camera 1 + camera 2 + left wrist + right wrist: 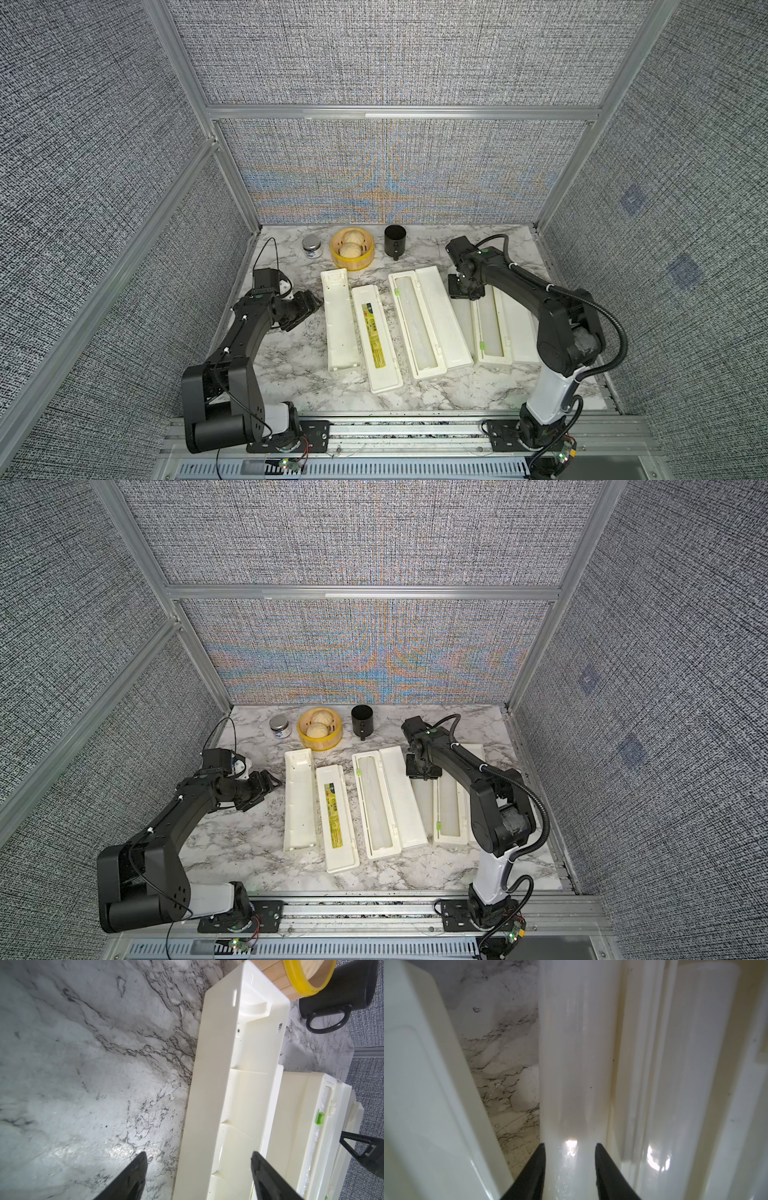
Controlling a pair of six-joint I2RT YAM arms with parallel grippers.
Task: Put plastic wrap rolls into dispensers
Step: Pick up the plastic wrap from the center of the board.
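1. The right tool [570, 1145] has its two fingers open above the loose roll [573, 1064], near its far end. That roll lies on the tabletop [291, 365] between the middle box's lid [442, 316] and the right box [494, 360]
2. The left tool [198, 1155] is spread apart and holds nothing, just beside the empty box [338, 320]
3. The other two boxes each show a roll inside, so this one likely belongs in the empty box
4. Gripped near one end, the roll may droop: lift it level, clear the middle box, then lower it lengthwise into the trough
5. The left tool could steady the box
6. The top is smooth and marble-patterned, probably slippery. Grey woven walls [374, 62] sit in metal framing, and a steamer [353, 264], black cup [395, 241] and small jar [311, 246] stand at the back
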